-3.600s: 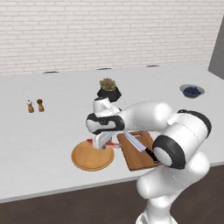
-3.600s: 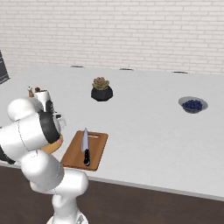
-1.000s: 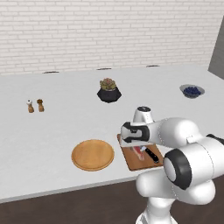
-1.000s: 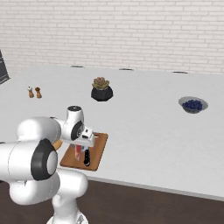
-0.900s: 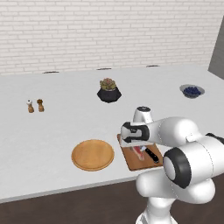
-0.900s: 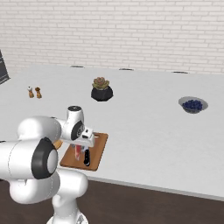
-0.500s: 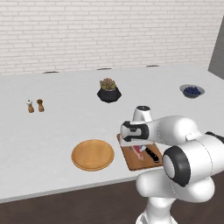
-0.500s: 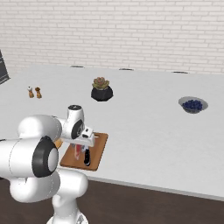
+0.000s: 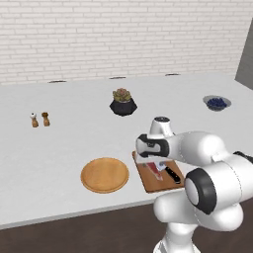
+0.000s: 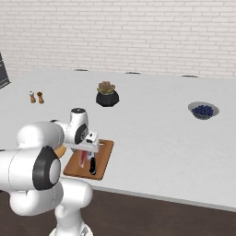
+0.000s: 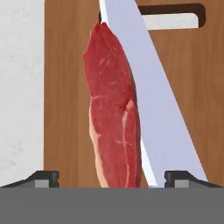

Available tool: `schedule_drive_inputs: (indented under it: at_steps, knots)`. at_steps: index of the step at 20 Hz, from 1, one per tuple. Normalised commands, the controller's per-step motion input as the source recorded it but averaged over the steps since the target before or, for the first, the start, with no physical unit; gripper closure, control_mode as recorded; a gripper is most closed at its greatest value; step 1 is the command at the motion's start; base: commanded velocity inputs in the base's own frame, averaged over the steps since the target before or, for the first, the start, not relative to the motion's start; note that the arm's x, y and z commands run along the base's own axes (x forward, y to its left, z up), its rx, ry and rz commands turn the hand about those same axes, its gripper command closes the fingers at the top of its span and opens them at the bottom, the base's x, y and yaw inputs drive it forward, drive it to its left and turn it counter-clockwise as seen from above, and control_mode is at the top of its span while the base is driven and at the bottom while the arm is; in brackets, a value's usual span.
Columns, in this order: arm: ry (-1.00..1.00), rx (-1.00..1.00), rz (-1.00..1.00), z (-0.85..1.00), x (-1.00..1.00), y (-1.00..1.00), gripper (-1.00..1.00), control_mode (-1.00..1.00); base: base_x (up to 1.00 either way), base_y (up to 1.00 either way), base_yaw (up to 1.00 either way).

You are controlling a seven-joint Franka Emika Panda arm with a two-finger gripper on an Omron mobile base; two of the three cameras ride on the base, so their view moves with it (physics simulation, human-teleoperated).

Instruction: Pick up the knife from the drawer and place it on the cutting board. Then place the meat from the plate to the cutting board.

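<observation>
While the gripper (image 11: 112,177) is hovering with its jaws spread wide, the meat (image 11: 114,109) is lying on the cutting board (image 11: 65,87), touching the knife (image 11: 148,96) blade; the plate (image 9: 105,174) is sitting beside it.

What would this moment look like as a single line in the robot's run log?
end effector: open above meat | meat: on cutting board, beside knife blade | plate: bare | stage: meat placed

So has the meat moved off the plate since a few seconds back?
Yes. The meat now lies on the cutting board beside the knife, right of the plate.
</observation>
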Motion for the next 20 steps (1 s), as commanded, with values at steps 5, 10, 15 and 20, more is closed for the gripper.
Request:
schedule_drive_inputs:
  at_steps: [5, 10, 15, 20]
  knots:
    - [0.0, 0.0, 0.0, 0.31, -0.05, 0.0, -1.0, -1.0, 0.0, 0.0, 0.0]
    - [0.0, 0.0, 0.0, 0.4, -0.1, -0.01, -1.0, -1.0, 0.0, 0.0, 0.0]
    - [0.0, 0.0, 0.0, 0.49, -0.22, -0.14, -1.0, -1.0, 0.0, 0.0, 0.0]
    - [0.0, 0.01, 0.0, 0.4, -0.21, -0.19, -1.0, -1.0, 0.0, 0.0, 0.0]
